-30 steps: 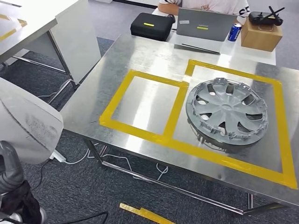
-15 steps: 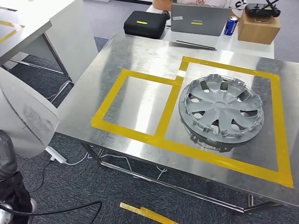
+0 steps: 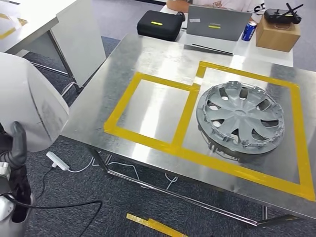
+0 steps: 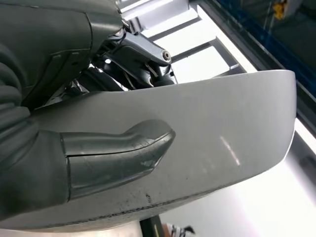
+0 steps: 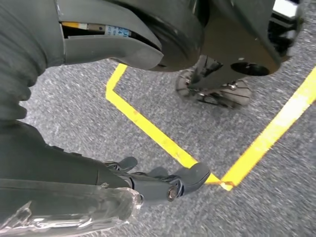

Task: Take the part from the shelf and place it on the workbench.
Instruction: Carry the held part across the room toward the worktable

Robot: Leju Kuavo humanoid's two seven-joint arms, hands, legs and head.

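The left hand (image 4: pixel 111 158) grips a pale grey, curved panel part (image 3: pixel 31 106): in the left wrist view its thick thumb lies flat across the part's smooth face and the darker fingers (image 4: pixel 141 54) come round behind the part's edge. From the head view the part is off the surface (image 3: pixel 156 59), held in the air beyond its near left corner, above the grey carpet (image 3: pixel 111 207).

The right hand (image 5: pixel 149 182) hangs over the carpet beside crossing yellow floor tape (image 5: pixel 156 133), its fingers loosely apart and holding nothing.

On the shiny metal surface, yellow tape marks 2 adjoining rectangles. A silver wheel cover (image 3: pixel 240 118) lies flat inside the larger rectangle (image 3: pixel 298 123), toward the right edge. The smaller rectangle (image 3: pixel 123 106) sits left of it, toward the middle.

Beyond the far edge stands a second table with a black case (image 3: pixel 158 25), a grey laptop (image 3: pixel 217 23), a blue can (image 3: pixel 248 31) and a cardboard box (image 3: pixel 277 33) carrying a black controller (image 3: pixel 281 16). A white power strip (image 3: pixel 58 161) lies on the carpet under the near left corner.
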